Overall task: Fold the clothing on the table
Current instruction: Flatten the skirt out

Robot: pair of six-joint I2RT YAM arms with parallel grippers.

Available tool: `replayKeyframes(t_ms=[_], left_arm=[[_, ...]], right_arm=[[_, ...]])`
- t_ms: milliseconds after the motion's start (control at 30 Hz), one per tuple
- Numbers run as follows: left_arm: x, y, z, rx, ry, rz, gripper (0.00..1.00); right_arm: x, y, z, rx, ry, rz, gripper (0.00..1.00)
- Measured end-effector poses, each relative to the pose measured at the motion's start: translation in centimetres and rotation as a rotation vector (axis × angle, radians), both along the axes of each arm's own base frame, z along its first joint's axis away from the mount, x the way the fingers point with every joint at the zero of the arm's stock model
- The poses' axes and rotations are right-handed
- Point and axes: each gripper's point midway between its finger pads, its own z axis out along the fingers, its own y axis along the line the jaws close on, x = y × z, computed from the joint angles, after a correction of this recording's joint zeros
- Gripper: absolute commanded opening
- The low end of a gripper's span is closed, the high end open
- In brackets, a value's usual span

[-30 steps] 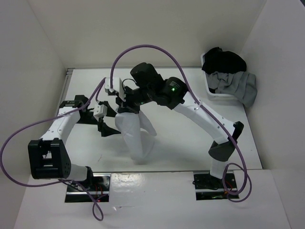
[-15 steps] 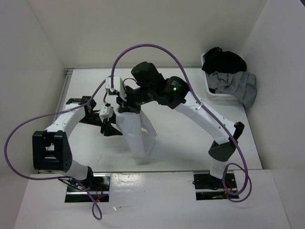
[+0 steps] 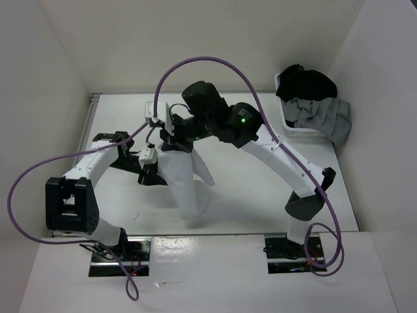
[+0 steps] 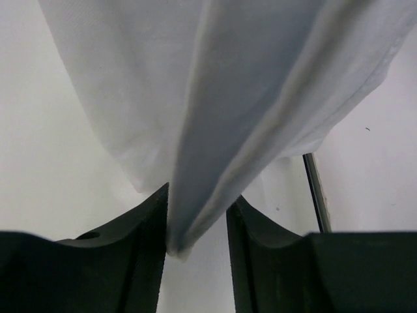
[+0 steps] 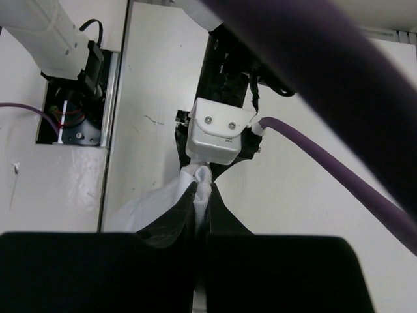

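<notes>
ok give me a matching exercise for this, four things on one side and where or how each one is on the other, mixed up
Things:
1 white clothing
2 left gripper
3 right gripper
4 black garment

States:
a pinched shut on the white clothing
b heaped at the far right corner
c lifted, hanging down
d jaws apart around a fabric fold

Pairs: 1-c, 2-d, 3-a, 4-b

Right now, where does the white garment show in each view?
Top external: the garment hangs at centre, below the right gripper.
Left wrist: it fills the top, with a fold dropping into the left gripper.
Right wrist: it is bunched at lower centre, pinched by the right gripper.
Shared landmark: the left gripper, beside the garment in every view.
</notes>
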Motion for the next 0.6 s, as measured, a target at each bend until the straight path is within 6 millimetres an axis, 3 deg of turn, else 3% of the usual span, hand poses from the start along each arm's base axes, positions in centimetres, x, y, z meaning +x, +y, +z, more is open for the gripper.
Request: replayKeyframes(t_ms=[100, 233, 267, 433, 600], left_arm=[[0.0, 0.1, 0.1, 0.005, -0.003, -0.002, 0.36], [0.0, 0.2, 0.1, 0.02, -0.003, -0.004, 0.14], [0.1, 0.2, 0.1, 0.023, -0.004, -0.005, 0.02], [1.0, 0.9, 0.5, 0.03, 0.016, 0.022, 0.0], [3.3, 2.6, 1.6, 0.032, 0.037, 0.115, 0.0]], right_arm=[[0.0, 0.0, 0.0, -0.001, -0.001, -0.002, 0.01], [0.2, -0.1, 0.0, -0.004, -0.006, -0.01, 0.01], [0.3, -0.1, -0.1, -0.005, -0.008, -0.014, 0.01], [1.0, -0.9, -0.3, -0.021, -0.035, -0.066, 0.0], [2.4, -3.2, -1.3, -0.053, -0.093, -0.192, 0.0]])
